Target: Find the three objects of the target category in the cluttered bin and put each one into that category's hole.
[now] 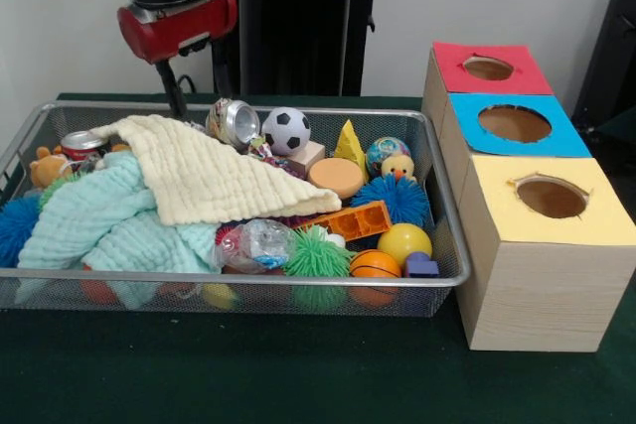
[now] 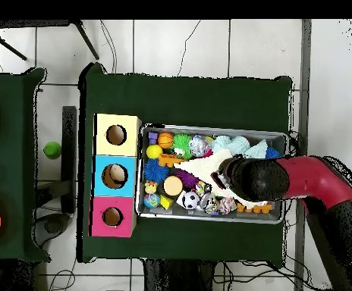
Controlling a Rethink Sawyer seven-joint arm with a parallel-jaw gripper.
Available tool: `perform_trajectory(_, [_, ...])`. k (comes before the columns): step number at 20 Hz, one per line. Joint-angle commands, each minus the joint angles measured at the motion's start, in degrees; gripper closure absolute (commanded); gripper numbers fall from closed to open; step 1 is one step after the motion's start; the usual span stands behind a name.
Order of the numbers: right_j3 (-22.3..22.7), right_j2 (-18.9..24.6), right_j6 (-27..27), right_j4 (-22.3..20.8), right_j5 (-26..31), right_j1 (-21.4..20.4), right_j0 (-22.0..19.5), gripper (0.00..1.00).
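End effector [image 1: 177, 96], its fingers open, hangs over the wire bin's [image 1: 449, 245] far-left corner beside the cream cloth [image 1: 204, 174], which it should lift aside to uncover buried targets before any trip to the holed boxes [image 1: 527, 196].

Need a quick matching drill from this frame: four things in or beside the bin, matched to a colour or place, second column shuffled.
Column A:
1. soccer ball
2. cream cloth
3. spiky green ball
4. box nearest the camera in the front view

Column B:
a. front edge of the wire bin, beside a small basketball
b. yellow top with a round hole
c. draped over the mint cloth
d. back of the bin, beside a crushed can

Pairs: 1-d, 2-c, 3-a, 4-b
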Motion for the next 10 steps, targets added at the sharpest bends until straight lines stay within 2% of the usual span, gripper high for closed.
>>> perform_trajectory(1, [3.77,0.81,7.47,1.24,-11.47,1.79,2.7,0.0])
perform_trajectory(4, [3.66,-1.1,8.63,0.76,-15.54,3.1,4.11,0.0])
perform_trajectory(10, [2.91,-2.89,8.02,0.86,-19.05,3.48,5.87,0.0])
